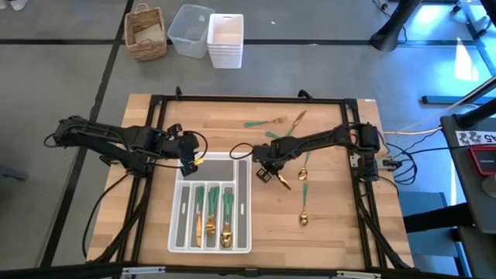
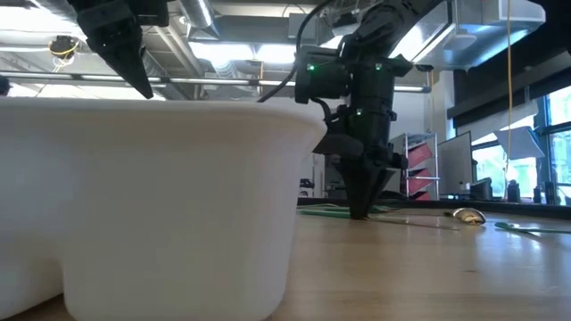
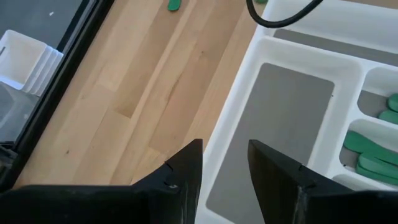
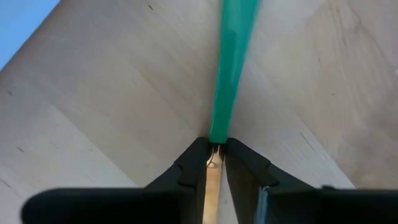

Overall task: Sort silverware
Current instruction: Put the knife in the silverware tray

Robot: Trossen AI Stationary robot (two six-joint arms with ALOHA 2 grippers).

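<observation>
While the left gripper [image 3: 225,165] hangs parted and empty over the white tray [image 1: 242,203], the right gripper [image 4: 215,155] pinches 1 green-handled utensil [image 4: 231,68] on the table just beside the tray — handle running straight ahead.

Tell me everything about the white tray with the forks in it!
The white organizer tray looks like smooth plastic with rounded walls. It lies flat on the wooden table, near its front middle. Grey liners cover the compartment floors. One wide compartment runs across the far end and looks empty; several long ones hold green-handled, gold-headed silverware. The left gripper hovers over its far left corner.
</observation>
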